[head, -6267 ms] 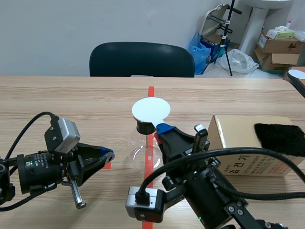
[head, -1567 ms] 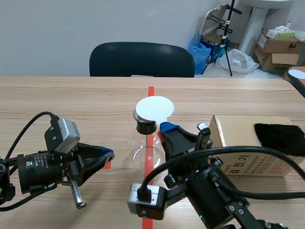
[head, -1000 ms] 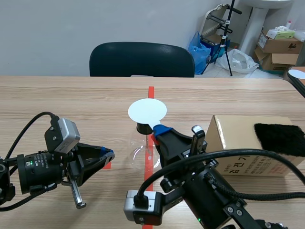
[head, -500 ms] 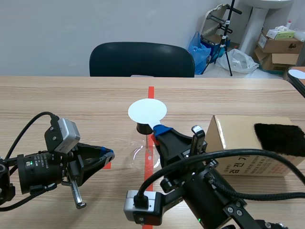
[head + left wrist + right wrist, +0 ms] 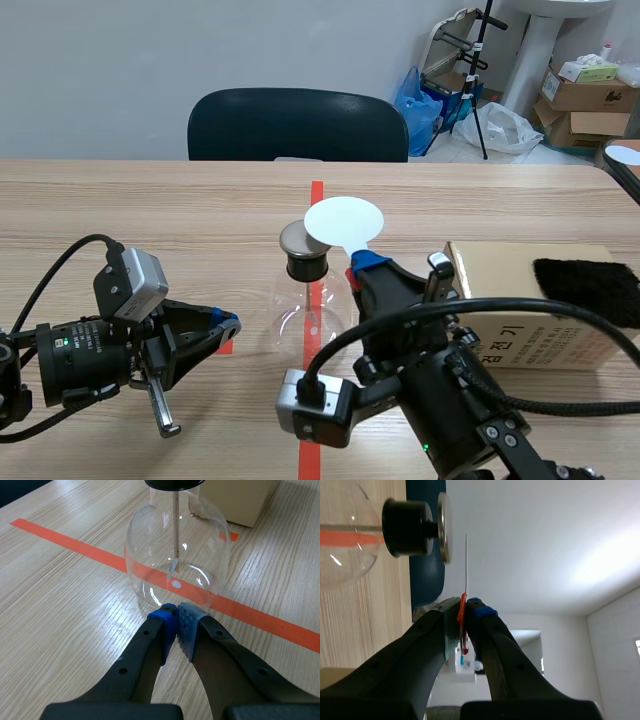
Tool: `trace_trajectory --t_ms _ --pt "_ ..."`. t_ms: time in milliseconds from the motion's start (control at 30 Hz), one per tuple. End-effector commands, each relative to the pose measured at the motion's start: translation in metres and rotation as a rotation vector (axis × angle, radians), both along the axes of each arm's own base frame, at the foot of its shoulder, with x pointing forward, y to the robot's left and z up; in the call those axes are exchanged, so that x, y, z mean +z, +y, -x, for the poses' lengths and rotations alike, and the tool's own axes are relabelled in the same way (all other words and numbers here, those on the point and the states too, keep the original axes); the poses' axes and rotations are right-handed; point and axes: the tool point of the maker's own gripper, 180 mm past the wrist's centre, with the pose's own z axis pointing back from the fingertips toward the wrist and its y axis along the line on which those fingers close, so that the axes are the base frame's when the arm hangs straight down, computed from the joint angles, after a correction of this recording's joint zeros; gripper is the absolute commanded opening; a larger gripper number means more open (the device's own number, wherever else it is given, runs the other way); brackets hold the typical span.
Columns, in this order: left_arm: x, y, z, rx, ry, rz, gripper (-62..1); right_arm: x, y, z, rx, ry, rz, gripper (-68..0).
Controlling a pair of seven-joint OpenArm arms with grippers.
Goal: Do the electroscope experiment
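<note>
The glass flask [image 5: 305, 312] stands upright in the middle of the frame, and its metal cap [image 5: 297, 237] points up. The right claw [image 5: 364, 264] is clamped on a white disc [image 5: 344, 220], held flat just above the cap and a bit right. The left claw [image 5: 228, 325], pressed together, lies at the lower left near the flask. A box [image 5: 500, 290] sits at the right.
</note>
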Motion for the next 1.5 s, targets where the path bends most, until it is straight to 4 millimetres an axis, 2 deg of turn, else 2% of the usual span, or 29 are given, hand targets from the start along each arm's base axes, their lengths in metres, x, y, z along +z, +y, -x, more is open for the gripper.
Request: trace_trajectory --t_ms 0,500,767,1033,1467 --pt "0.013 -0.004 -0.004 0.004 -0.032 0.041 -59.2 0.014 -0.006 -0.007 -0.032 -0.041 -0.021 -66.7" --pt "0.013 -0.004 -0.004 0.004 -0.032 0.041 -59.2 0.015 -0.059 -0.022 -0.339 -0.041 -0.047 -66.6" --pt "0.013 -0.004 -0.004 0.004 -0.032 0.041 -59.2 0.015 -0.071 -0.024 -0.409 -0.04 -0.053 -66.6" --pt "0.013 -0.004 -0.004 0.004 -0.032 0.041 -59.2 0.015 -0.07 -0.024 -0.403 -0.04 -0.052 -66.7" --pt "0.013 -0.004 -0.004 0.004 -0.032 0.041 -59.2 0.015 -0.028 -0.016 -0.167 -0.041 -0.033 -66.7"
